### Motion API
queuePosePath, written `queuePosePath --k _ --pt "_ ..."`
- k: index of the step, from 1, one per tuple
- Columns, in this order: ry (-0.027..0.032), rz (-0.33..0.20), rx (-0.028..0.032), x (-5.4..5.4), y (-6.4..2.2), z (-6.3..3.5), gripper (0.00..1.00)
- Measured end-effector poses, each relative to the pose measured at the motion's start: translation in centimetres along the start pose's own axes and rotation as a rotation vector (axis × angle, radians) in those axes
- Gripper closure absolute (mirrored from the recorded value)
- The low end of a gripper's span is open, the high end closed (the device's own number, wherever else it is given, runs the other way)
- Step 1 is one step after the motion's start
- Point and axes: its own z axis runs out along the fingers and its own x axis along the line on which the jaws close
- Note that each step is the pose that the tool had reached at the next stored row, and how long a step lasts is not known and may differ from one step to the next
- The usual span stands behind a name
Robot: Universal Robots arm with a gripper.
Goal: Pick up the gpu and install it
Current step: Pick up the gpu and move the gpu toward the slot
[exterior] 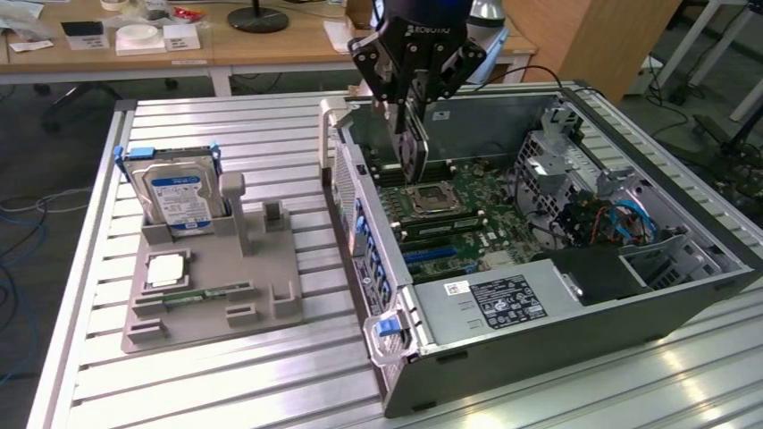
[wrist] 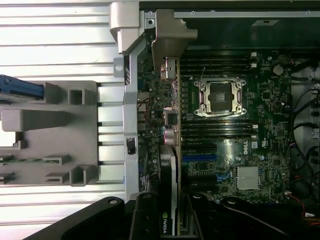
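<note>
gripper [exterior: 413, 107]: jaws clenched on the gpu [exterior: 413, 150] near its upper edge | gpu: on edge, above the motherboard [exterior: 467, 192] inside the open computer case [exterior: 596, 332] | handling: looks stiff, light, fragile; best pinched across flat faces, clear of bracket and connector edge

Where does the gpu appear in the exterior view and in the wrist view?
Exterior view: the gpu hangs in the gripper, over the open computer case.
Wrist view: the gpu is seen edge-on, beside the CPU socket.
Shared landmark: the CPU socket, square with a silver frame.
</note>
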Motion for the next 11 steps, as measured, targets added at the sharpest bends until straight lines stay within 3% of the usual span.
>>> queuePosePath --k 11 --pt "0.0 0.0 0.0001 -0.31 0.02 0.0 0.73"
